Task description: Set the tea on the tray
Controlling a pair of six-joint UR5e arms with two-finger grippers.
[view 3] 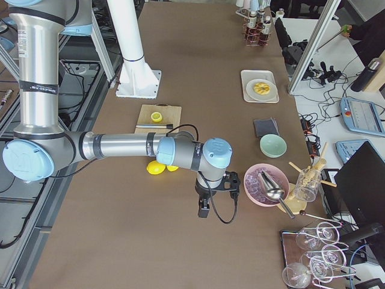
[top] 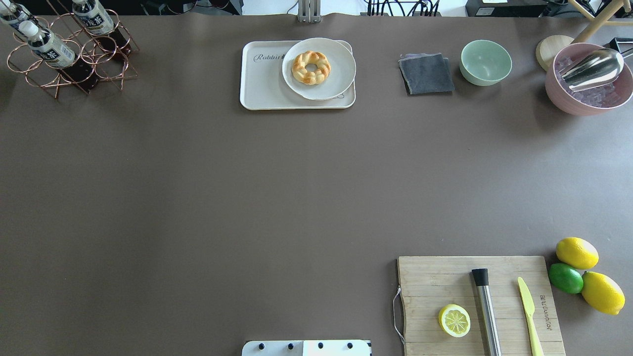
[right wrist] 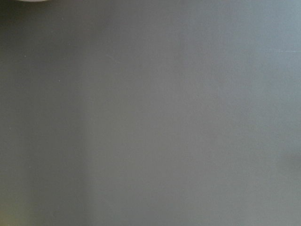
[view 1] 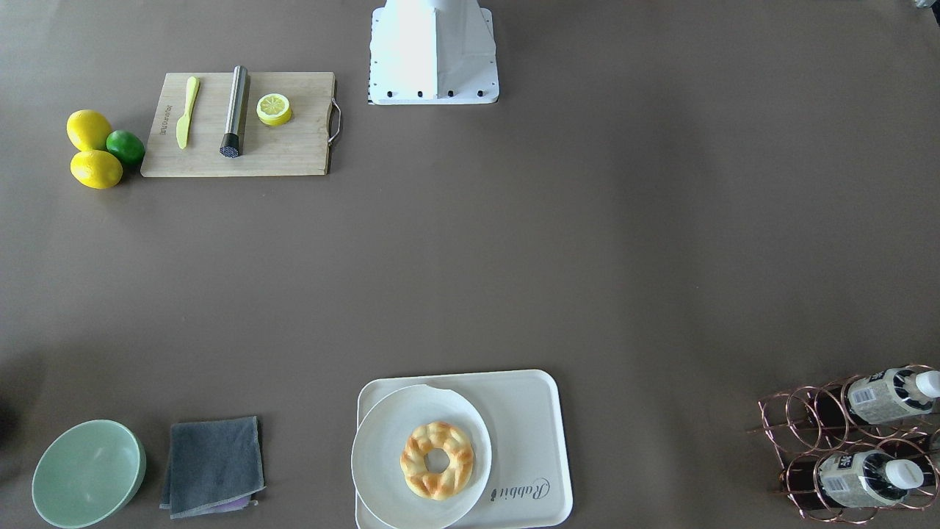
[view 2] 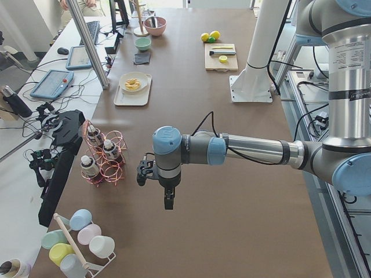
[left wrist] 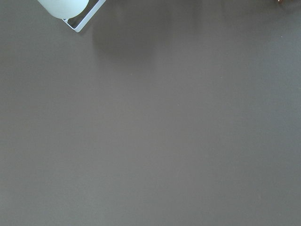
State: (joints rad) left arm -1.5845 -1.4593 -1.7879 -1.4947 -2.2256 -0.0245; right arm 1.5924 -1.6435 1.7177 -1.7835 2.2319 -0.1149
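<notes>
Tea (top: 48, 45) has not reached the tray, so by the look of things no part of the task is done yet. Both arms hang over the brown table (top: 198, 198). In the left side view the left gripper (view 2: 168, 201) hovers at about four o'clock of the rack, near it but apart. The right gripper (view 3: 204, 211) hovers over the near half of the table in the right side view. These side views do not show whether either claw is released or clenched, so I cannot tell. The tray (top: 262, 81) sits at twelve o'clock in the overhead view. The copper rack (top: 69, 57) at ten o'clock holds the bottles in its rings. A plate (top: 342, 81) fills the tray's three o'clock part and carries a doughnut (top: 300, 69). The tray's nine o'clock part is bare. Reaching, grasping, carrying and setting down are all left to do.
</notes>
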